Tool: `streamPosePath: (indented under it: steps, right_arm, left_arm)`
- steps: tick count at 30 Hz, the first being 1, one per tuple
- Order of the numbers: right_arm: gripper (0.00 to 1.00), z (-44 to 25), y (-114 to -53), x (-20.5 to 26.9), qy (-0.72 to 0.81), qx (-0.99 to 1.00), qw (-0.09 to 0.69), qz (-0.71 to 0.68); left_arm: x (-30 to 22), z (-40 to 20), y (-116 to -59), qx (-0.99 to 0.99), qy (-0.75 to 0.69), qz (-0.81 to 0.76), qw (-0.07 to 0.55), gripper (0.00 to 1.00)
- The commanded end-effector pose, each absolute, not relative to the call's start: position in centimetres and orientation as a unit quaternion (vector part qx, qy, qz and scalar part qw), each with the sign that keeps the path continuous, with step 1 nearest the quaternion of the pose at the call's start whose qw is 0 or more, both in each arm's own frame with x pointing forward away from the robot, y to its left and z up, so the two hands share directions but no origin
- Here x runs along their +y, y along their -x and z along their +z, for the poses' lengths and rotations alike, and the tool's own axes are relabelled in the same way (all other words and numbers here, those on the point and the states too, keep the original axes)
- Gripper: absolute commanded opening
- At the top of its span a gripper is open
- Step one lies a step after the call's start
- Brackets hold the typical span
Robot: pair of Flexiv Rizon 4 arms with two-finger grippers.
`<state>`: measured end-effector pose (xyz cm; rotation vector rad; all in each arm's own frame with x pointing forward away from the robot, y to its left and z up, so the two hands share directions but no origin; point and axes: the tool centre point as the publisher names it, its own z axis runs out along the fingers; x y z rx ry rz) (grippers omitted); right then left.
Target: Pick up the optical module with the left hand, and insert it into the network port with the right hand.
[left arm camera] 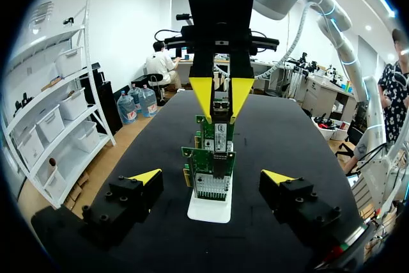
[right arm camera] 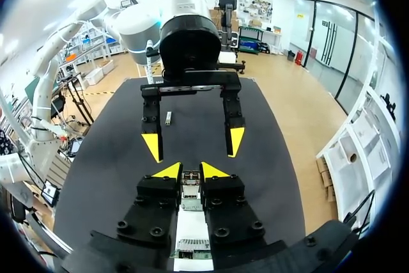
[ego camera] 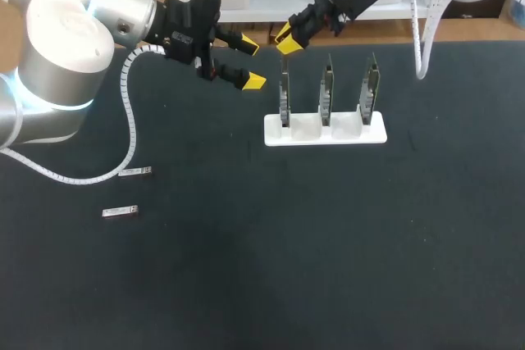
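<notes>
Head view: optical module (right arm camera: 190, 190) is pinched by the right gripper (ego camera: 286, 38) just above the left network card (ego camera: 285, 104); left gripper (ego camera: 251, 63) is spread. Insertion is judged begun; straight lowering is needed.

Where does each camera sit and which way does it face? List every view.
Head view: above and behind, looking down on the table; shows left tool and right tool.
Left wrist view: left wrist, facing the card rack; own open tool.
Right wrist view: right wrist, facing the opposite way; own tool gripping the optical module.
Shared: each wrist view shows the other's tool.
</notes>
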<state>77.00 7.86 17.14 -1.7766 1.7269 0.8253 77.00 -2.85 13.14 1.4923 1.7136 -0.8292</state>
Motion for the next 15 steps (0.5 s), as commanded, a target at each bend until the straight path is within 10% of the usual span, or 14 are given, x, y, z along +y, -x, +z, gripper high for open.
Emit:
streamPosePath:
  steps: [1, 15]
  right_arm:
    - [0.00, 17.22, -76.95, 7.77, 0.657, 0.637, 0.264, 0.305]
    - [0.00, 17.08, -76.96, 7.83, 0.657, 0.636, 0.261, 0.308]
  left_arm:
    - [-2.90, 13.14, -77.16, 0.663, -0.578, -0.321, 0.352, 1.00]
    - [-2.90, 13.14, -77.16, 0.663, -0.578, -0.321, 0.352, 1.00]
